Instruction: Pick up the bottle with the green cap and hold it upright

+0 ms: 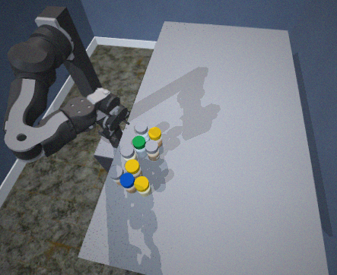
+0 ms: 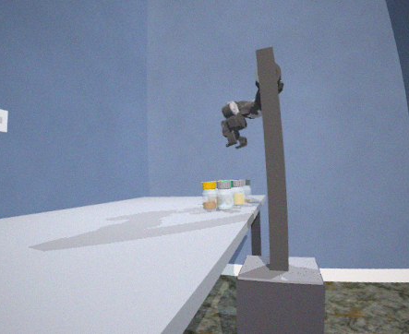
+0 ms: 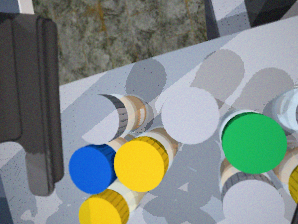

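The bottle with the green cap [image 1: 138,143] stands upright in a tight cluster near the table's left edge, with grey-capped bottles [image 1: 151,146] and a yellow-capped bottle [image 1: 154,134] touching or close around it. In the wrist view the green cap [image 3: 254,143] is at the right, and in the side view [image 2: 234,184] it is just visible among the caps. My gripper [image 1: 116,131] [image 2: 236,143] hangs well above the cluster, off toward the table's edge. It is partly open and empty. One dark finger [image 3: 30,100] shows at the left of the wrist view.
More bottles stand in the cluster's nearer part: a blue-capped one [image 1: 127,180], two yellow-capped ones [image 1: 132,165] [image 1: 141,183], grey-capped ones [image 1: 127,152]. The table edge [image 1: 106,167] runs right beside them. The arm's dark post [image 2: 272,161] stands on a base off the table.
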You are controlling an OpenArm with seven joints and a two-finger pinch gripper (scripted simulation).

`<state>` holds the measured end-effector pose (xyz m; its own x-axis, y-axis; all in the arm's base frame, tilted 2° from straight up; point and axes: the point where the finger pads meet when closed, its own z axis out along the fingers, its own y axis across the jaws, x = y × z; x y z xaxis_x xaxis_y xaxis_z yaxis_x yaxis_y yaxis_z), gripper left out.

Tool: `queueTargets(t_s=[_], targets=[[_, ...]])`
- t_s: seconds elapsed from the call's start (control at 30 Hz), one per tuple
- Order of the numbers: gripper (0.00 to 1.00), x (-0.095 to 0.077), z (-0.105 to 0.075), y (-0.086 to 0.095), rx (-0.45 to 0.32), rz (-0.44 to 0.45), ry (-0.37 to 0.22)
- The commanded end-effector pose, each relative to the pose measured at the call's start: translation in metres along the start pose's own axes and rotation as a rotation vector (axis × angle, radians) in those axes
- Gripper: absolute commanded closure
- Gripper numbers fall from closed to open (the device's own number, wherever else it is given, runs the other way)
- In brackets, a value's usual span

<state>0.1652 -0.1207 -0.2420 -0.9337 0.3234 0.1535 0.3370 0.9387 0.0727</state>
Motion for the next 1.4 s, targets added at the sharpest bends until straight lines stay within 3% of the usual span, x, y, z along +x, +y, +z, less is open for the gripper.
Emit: queueTargets(t_s=[0.0,0.23,0.57,0.8,1.13,1.37], targets=[[0.55,-0.002,0.004,-0.003,0.033,-0.016,-0.035],[0.55,-0.002,0.004,-0.003,0.033,-0.016,-0.035],[0.55,0.026,0.03,0.003,0.098,-0.197,-0.091],[0.55,0.026,0.03,0.003,0.098,-0.197,-0.091],[0.55,0.056,0.043,0.019,0.077,-0.349,-0.157],[0.55,0.056,0.043,0.019,0.077,-0.349,-0.157]])
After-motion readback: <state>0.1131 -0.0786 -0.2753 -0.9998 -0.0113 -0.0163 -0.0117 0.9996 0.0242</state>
